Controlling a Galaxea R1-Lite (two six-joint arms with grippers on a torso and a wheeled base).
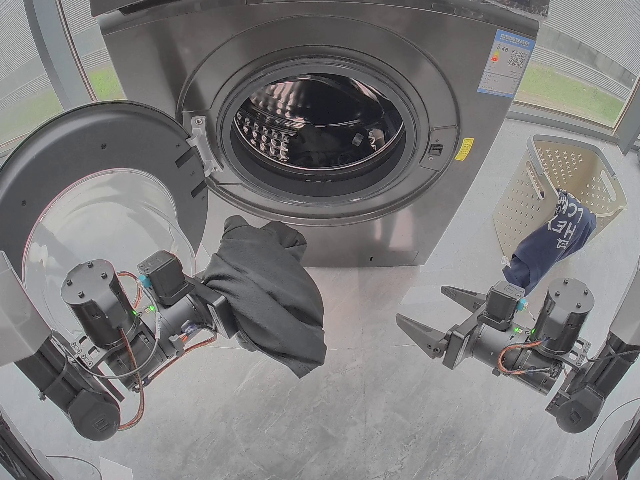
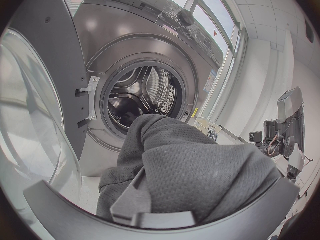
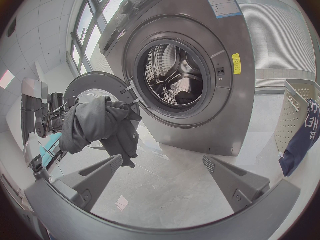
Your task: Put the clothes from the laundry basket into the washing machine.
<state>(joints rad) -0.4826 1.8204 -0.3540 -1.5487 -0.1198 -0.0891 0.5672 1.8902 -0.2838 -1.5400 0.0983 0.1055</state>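
- Washing machine (image 1: 320,135): front-loader in brushed dark-grey metal, standing ahead of both claws. Its round port is open, showing a shiny perforated steel drum (image 1: 313,128) with dark cloth (image 1: 320,147) low inside.
- Floor (image 1: 373,401): pale grey, marble-veined, smooth; under both claws. Windows behind the machine, with grass outside.
- Door (image 1: 100,168): round, black rim, clear bulged glass. It is swung fully open, beside and beyond the left claw.
- Laundry basket (image 1: 580,168): beige perforated plastic, rectangular with slot handles, upright on the floor. It stands beyond the right claw, on its outer side.
- Dark grey garment (image 1: 273,295): fine mesh knit, bunched and drooping. It is gripped by the left claw (image 1: 240,311), draped over the fingers, below and short of the port.
- Navy garment (image 1: 553,241): white lettering, hanging over the basket's rim to the floor, near the right claw.
- Right claw (image 1: 427,308): wedge fingers spread wide, holding nothing.
- Yellow sticker (image 1: 465,149): beside the port.
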